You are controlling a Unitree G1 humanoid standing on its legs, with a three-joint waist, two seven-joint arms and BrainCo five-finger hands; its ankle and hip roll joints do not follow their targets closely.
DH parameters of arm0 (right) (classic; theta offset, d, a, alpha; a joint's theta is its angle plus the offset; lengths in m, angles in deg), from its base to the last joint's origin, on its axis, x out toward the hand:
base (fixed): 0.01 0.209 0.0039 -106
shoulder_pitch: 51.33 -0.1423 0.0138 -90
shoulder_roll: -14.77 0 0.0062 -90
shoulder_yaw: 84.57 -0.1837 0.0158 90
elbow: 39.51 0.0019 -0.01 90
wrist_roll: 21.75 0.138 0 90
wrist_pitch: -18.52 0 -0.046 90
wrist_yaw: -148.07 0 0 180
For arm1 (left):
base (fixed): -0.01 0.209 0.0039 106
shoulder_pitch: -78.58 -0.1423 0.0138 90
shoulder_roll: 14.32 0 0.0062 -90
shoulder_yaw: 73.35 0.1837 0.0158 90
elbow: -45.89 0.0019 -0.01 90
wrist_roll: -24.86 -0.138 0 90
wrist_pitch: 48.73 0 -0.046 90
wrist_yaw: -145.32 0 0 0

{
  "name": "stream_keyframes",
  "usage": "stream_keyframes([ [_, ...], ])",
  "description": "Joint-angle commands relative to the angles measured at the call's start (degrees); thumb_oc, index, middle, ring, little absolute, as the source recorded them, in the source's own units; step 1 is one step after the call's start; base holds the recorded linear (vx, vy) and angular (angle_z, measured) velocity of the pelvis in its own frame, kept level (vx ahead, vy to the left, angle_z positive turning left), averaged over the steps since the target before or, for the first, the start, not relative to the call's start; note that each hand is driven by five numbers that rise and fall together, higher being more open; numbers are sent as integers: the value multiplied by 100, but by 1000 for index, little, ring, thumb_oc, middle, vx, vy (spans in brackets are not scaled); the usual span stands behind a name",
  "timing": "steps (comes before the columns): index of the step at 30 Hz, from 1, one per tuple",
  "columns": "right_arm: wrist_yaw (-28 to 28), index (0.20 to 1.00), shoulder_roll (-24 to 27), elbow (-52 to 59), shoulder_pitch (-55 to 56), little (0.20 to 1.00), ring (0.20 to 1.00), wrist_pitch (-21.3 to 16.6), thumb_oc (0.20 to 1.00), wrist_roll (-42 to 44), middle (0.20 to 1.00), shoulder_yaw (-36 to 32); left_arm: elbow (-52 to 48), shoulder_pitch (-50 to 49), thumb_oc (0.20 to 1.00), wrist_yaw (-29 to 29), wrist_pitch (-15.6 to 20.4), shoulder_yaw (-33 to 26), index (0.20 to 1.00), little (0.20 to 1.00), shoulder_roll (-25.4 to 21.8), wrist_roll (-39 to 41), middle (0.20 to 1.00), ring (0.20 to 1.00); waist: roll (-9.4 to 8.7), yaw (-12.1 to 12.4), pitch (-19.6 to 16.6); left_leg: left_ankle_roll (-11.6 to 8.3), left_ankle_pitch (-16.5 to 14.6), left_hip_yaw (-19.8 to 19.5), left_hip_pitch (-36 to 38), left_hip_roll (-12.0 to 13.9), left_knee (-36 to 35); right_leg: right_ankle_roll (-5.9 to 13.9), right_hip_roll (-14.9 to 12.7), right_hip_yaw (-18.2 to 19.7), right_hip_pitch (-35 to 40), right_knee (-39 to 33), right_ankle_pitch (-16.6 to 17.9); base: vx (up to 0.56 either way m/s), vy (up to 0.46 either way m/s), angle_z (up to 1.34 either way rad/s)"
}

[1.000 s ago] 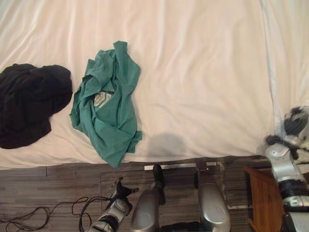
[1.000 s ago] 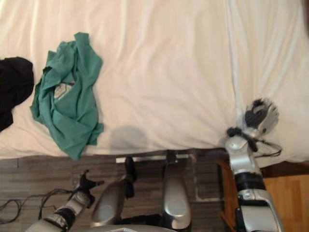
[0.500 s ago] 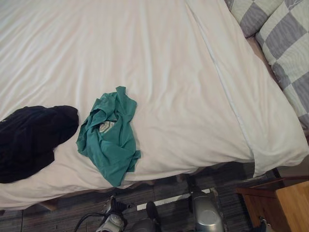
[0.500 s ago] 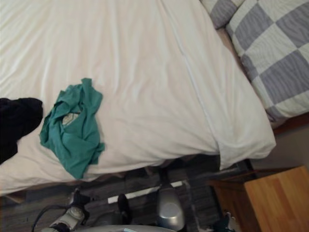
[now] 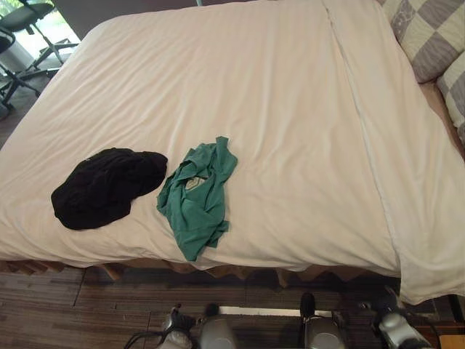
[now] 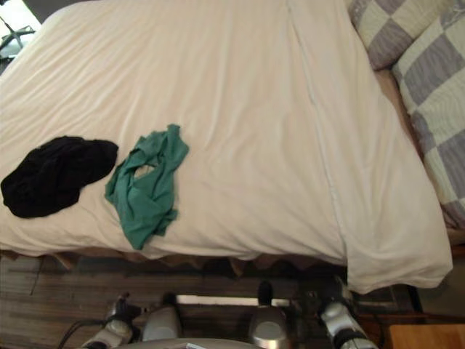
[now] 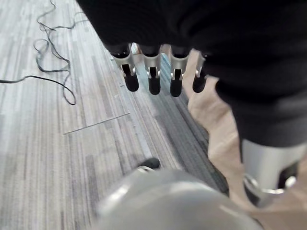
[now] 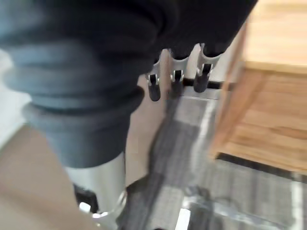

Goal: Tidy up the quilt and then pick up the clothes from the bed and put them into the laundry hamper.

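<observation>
Quilt (image 5: 276, 109) flat; clothing pickup pending.
Both robot hands, left (image 7: 151, 76) and right (image 8: 175, 76), hang empty, fingers straight; next, reach for the green shirt (image 5: 197, 195) beside the black garment (image 5: 105, 185).

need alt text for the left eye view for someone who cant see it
A wide bed under a smooth white quilt, with a crumpled green shirt and a black garment lying side by side, apart, near its front edge. Grey-and-white checked pillows sit at the far right; office chairs stand at the upper left.
</observation>
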Motion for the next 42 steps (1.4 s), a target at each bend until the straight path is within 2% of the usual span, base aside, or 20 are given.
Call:
stream_keyframes([
  [1,-152,1000,-138,-177,229,1000,1000,-69,1000,236,1000,240,200,167,1000,20,-33,73,1000,1000,-211,-342,1000,1000,-71,-172,-216,-262,680,-231,269,374,-395,1050,-1338,666,38,-363,-88,172,458,0],
  [3,-255,1000,-202,-205,321,1000,1000,-61,1000,240,1000,130,188,268,1000,-13,-19,159,1000,1000,-223,-373,1000,1000,-164,-167,-251,-360,147,-339,126,134,-154,1050,-1643,586,148,-377,295,128,498,9],
  [4,-326,1000,-331,-265,403,1000,1000,40,1000,136,1000,143,210,289,1000,-59,-79,147,1000,1000,-316,-411,1000,1000,-367,-103,-143,-360,-317,-184,116,-208,149,1050,-2062,390,-128,-162,1279,-39,244,16],
  [6,-331,1000,-413,-213,389,1000,1000,28,1000,165,1000,184,227,336,1000,-68,-101,127,1000,1000,-404,-435,1000,1000,-432,-20,-82,-318,-431,16,186,-300,200,1050,-2223,-16,-235,-4,1303,-84,492,-13],
  [8,-467,1000,-554,-47,276,1000,1000,-79,1000,209,1000,415,150,316,1000,-141,-116,15,1000,1000,-525,-336,1000,1000,-445,-45,-28,69,-389,378,348,-716,-79,920,-1519,-282,-367,694,494,-51,666,-64],
  [9,-467,1000,-555,-47,274,1000,1000,-79,1000,210,1000,416,148,316,1000,-142,-117,13,1000,1000,-527,-336,1000,1000,-449,-43,-34,70,-375,384,346,-719,-91,917,-1519,-276,-380,693,501,16,371,-58],
  [11,-493,1000,-590,-64,288,1000,1000,-131,1000,248,1000,538,119,256,1000,-282,-133,92,1000,1000,-522,-485,1000,1000,-420,-126,-18,297,-373,404,429,-1084,-197,790,-491,-13,-385,839,-100,89,449,-34],
  [12,-486,1000,-590,-1,287,1000,1000,-206,1000,336,1000,693,82,232,1000,-393,-155,224,1000,1000,-499,-656,1000,1000,-426,-262,9,493,-503,373,492,-1558,-161,594,440,373,-421,768,-368,194,488,-9],
  [15,-426,1000,-422,174,198,1000,1000,-262,1000,445,1000,843,44,380,1000,-441,-84,503,1000,1000,-262,-909,1000,1000,-443,-356,125,494,-878,326,-2,-2272,1152,-24,601,768,62,181,-600,121,303,66],
  [16,-426,1000,-422,173,194,1000,1000,-263,1000,446,1000,842,45,384,1000,-441,-84,501,1000,1000,-262,-909,1000,1000,-441,-367,111,495,-863,317,-34,-2273,1159,-25,600,758,44,169,-582,2,243,111],
  [17,-443,1000,-308,211,33,1000,1000,-230,1000,295,1000,952,-102,432,1000,-371,-48,520,1000,1000,-115,-755,1000,1000,-352,-314,285,47,-443,392,-316,-2300,1968,-65,442,752,151,45,-511,-37,158,88],
  [20,-412,1000,-289,122,-185,1000,1000,-138,1000,14,1000,1100,-175,535,1000,-342,-38,587,1000,1000,6,-664,1000,1000,-171,-489,191,68,-350,924,-195,-1479,1612,111,164,546,224,-193,-471,-54,286,19],
  [22,-440,1000,-301,77,-223,1000,1000,-102,1000,-46,1000,1129,-155,521,1000,-351,-46,620,1000,1000,46,-733,1000,1000,-126,-497,121,180,-474,1056,-12,-1275,1251,186,75,560,264,-239,-465,53,345,18],
  [25,-542,1000,-283,165,-338,1000,1000,-124,1000,-283,1000,1367,-157,598,1000,-324,5,841,1000,1000,92,-970,1000,1000,42,-406,-153,97,217,418,299,-447,-386,602,-361,746,172,-260,-465,99,600,-3],
  [28,-598,1000,-296,141,-356,1000,1000,-185,1000,-332,1000,1425,-119,725,1000,-262,44,988,1000,1000,136,-973,1000,1000,87,-368,-254,-124,367,-267,541,-157,-872,892,-634,803,280,-376,-428,56,399,-10],
  [34,-612,1000,-680,323,-295,1000,1000,-187,1000,25,1000,1101,-61,765,1000,-315,-12,932,1000,1000,-72,-958,1000,1000,-274,-352,-315,-195,-173,-211,580,-593,-663,1050,-1083,1016,58,-507,412,36,286,-12],
  [36,-620,1000,-787,435,-345,1000,1000,-202,1000,219,1000,1071,6,716,1000,-271,-56,691,1000,1000,-282,-819,1000,1000,-368,-216,-145,-65,-259,244,735,-661,-668,1045,-1170,501,-384,-176,557,-178,313,-58],
  [37,-611,1000,-808,328,-279,1000,1000,-208,1000,286,1000,1033,140,581,1000,-221,-130,486,1000,1000,-457,-788,1000,1000,-377,-203,-91,48,-243,439,772,-762,-681,951,-984,98,-386,226,320,-167,421,-119],
  [39,-544,1000,-686,133,-182,1000,1000,-225,1000,486,1000,813,314,393,1000,-187,-197,132,1000,1000,-612,-620,1000,1000,-369,-239,-58,195,-186,447,786,-956,-735,894,-373,404,-378,447,7,-71,305,-141],
  [42,-276,1000,-409,-41,71,1000,1000,-224,1000,916,1000,134,486,37,1000,-67,-194,-527,1000,1000,-908,-367,1000,1000,-380,-153,-102,240,-166,433,800,-1160,-826,718,-233,331,-96,130,-116,8,96,-10],
])
